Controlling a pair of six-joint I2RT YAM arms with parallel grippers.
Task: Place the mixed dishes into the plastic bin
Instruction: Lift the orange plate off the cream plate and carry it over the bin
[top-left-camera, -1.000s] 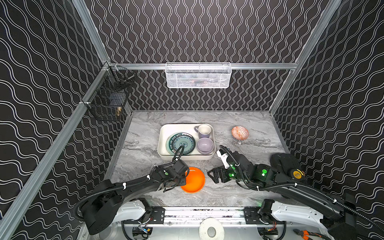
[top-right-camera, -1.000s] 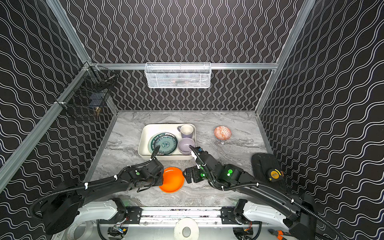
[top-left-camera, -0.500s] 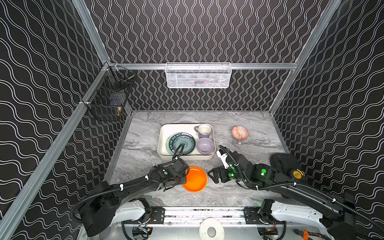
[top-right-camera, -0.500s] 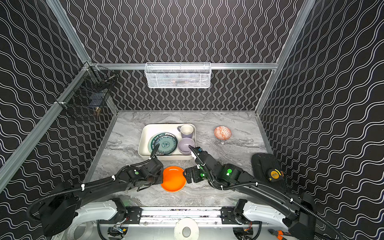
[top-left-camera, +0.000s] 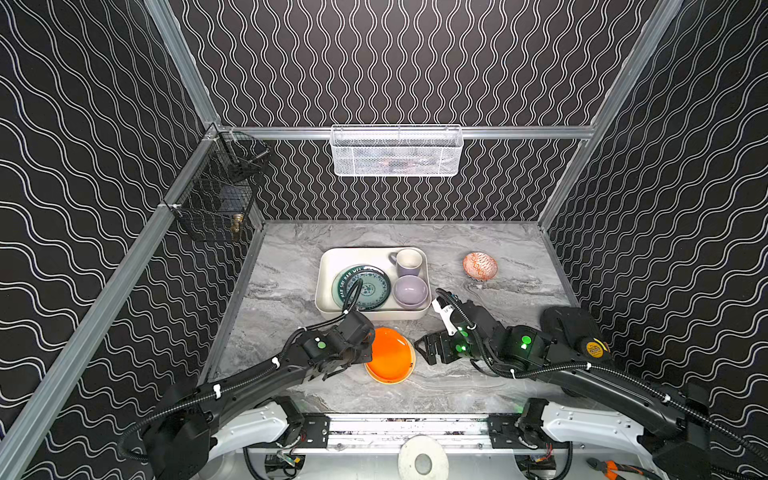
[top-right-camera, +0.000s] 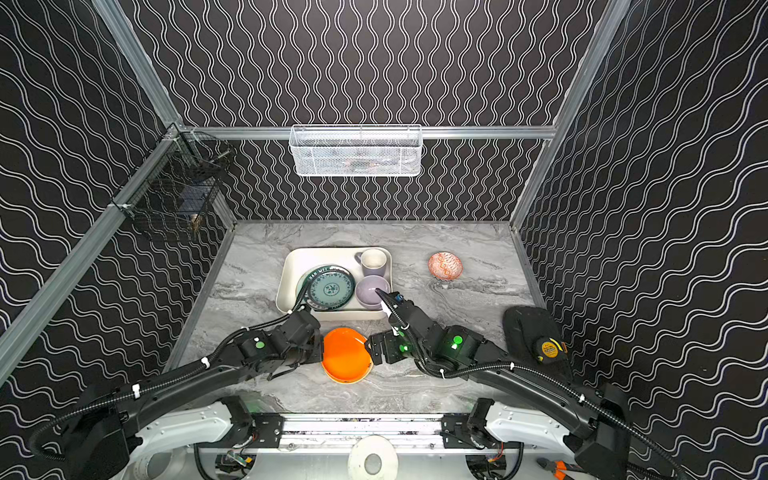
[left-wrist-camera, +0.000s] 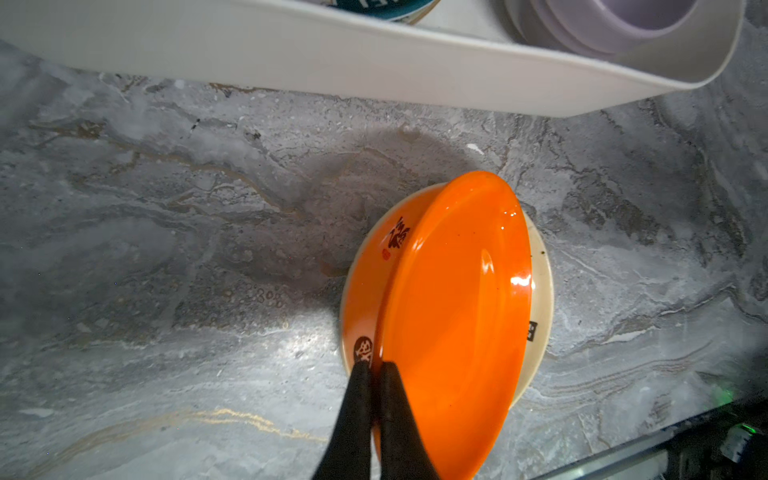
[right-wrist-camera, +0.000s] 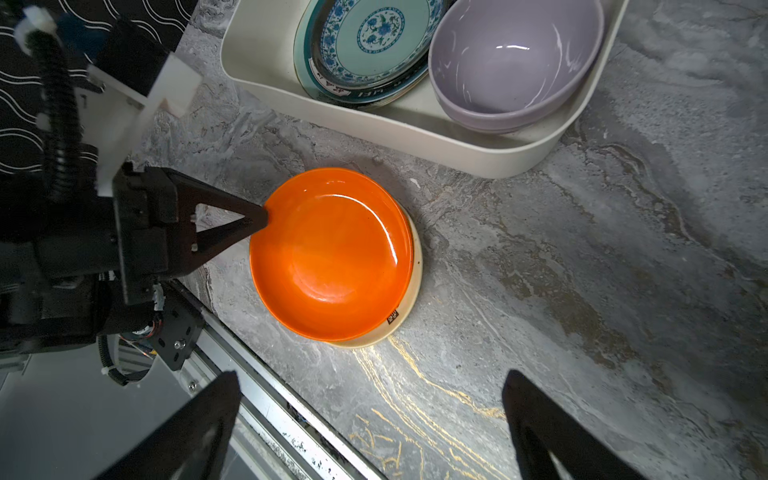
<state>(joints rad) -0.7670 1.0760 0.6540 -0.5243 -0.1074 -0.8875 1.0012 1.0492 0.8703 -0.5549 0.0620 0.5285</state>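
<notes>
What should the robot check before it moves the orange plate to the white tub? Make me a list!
1. Left tool shut on the rim of the orange plate: ok.
2. Orange plate clear of the cream plate under it: not ok. It is tilted, and its far edge looks to rest on the cream plate.
3. Right tool out of the way: ok. It is open, empty and beside the plate.
4. Room in the plastic bin: ok. There is a bare corner beside the mint-green plate.
5. Grip strong enough for the lift: cannot tell.
</notes>
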